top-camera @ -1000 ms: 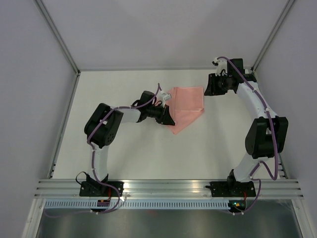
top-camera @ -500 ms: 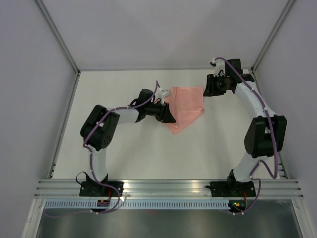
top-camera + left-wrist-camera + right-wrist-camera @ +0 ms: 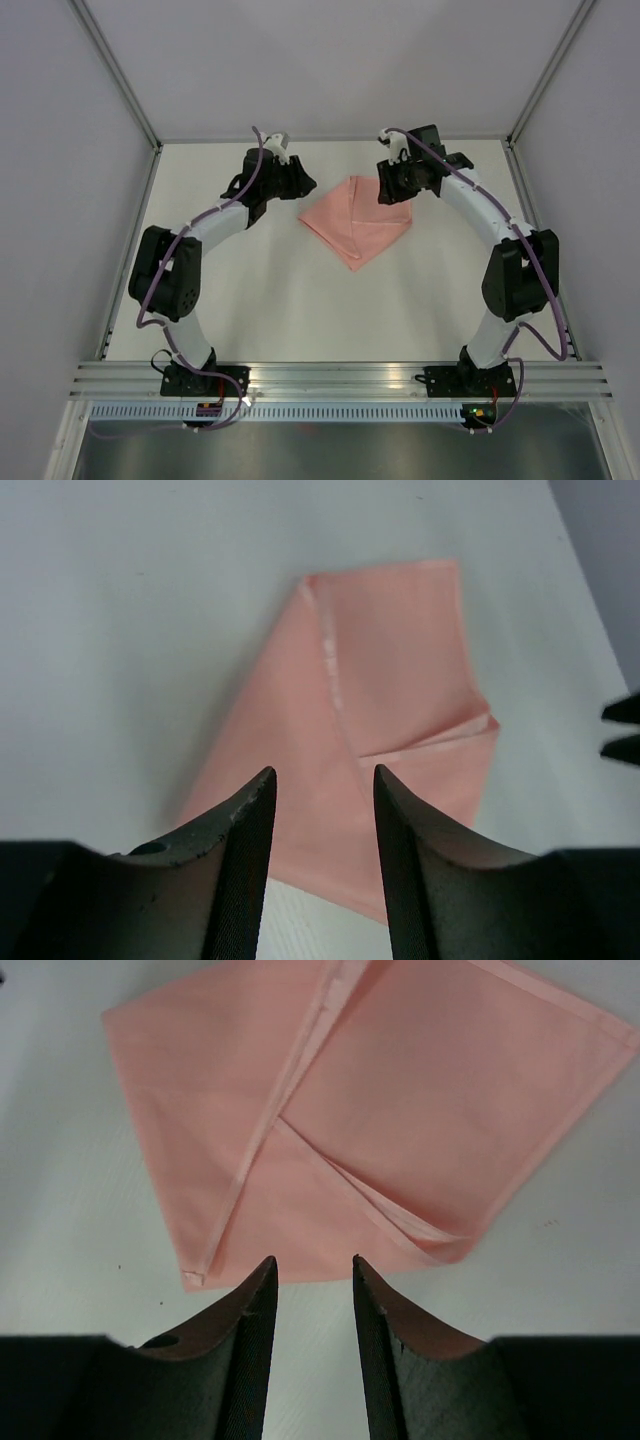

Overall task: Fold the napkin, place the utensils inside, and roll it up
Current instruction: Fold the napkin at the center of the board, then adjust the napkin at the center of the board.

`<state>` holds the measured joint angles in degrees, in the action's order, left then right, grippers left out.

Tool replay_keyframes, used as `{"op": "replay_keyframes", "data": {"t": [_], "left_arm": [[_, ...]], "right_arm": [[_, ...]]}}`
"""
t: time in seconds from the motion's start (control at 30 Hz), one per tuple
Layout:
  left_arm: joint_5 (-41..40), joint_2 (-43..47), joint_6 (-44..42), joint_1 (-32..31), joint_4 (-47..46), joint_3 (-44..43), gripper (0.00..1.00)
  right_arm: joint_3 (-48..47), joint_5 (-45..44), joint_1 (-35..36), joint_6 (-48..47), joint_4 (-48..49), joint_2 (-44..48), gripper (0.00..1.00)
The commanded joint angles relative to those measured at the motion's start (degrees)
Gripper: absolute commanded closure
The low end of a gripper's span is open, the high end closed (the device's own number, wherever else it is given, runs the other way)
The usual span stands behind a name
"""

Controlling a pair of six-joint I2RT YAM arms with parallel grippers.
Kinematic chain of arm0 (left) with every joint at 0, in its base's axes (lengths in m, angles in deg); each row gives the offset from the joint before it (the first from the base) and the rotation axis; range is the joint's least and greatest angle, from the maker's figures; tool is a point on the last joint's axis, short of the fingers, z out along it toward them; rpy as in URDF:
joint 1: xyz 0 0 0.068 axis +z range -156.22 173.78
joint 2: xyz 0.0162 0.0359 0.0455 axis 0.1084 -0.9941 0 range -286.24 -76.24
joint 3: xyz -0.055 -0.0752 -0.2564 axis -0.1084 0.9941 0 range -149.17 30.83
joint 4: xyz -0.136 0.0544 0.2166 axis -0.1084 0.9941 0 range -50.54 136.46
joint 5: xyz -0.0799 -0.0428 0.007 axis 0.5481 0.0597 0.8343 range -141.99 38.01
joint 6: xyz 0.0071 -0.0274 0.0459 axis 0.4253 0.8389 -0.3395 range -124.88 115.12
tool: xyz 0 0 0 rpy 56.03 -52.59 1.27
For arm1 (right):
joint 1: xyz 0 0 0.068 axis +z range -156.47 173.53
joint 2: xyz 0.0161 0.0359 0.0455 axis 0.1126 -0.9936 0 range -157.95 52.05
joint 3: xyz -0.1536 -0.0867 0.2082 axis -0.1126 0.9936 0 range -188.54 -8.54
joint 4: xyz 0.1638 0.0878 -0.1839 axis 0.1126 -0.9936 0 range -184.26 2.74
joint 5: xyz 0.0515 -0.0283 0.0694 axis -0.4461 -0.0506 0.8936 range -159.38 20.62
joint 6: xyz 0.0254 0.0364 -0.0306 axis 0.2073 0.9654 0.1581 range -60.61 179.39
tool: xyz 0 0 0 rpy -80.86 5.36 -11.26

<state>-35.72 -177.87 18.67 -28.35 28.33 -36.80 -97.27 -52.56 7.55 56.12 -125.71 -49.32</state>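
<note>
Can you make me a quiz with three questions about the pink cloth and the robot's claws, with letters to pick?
1. Where is the napkin? A flat on the table; B inside a gripper; C hanging off the edge.
2. What colour is it? A blue; B salmon pink; C green.
3. How is the right gripper? A shut on the napkin; B open, holding nothing; C out of sight.
Answers: 1 A, it lies on the white surface. 2 B, pink in every view. 3 B, its fingers stand apart with nothing gripped.
</note>
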Motion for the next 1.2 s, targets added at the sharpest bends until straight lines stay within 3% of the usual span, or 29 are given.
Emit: {"op": "replay_keyframes", "data": {"t": [0.0, 0.17, 0.57, 0.87, 1.17], "left_arm": [[-10.9, -3.5, 4.7, 3.3, 9.2, -5.8, 0.50], [-9.1, -10.6, 0.5, 4.8, 16.1, -14.6, 0.50], [-1.3, -22.5, -0.7, 4.9, 17.7, -23.8, 0.53], [2.0, -25.3, 0.7, 4.6, 17.2, -23.4, 0.57], [2.3, -22.7, 2.8, 3.7, 13.5, -17.8, 0.58]], "right_arm": [[0.1, -4.9, 6.1, 0.1, 1.8, -1.6, 0.58], [1.4, -13.2, 7.2, 0.0, 1.6, -4.6, 0.62], [16.5, -19.5, 6.8, -1.8, 5.8, -0.4, 0.67], [19.6, -21.9, 6.3, -2.4, 7.2, -0.8, 0.68], [16.3, -23.1, 4.5, -3.1, 8.2, -6.4, 0.69]]}}
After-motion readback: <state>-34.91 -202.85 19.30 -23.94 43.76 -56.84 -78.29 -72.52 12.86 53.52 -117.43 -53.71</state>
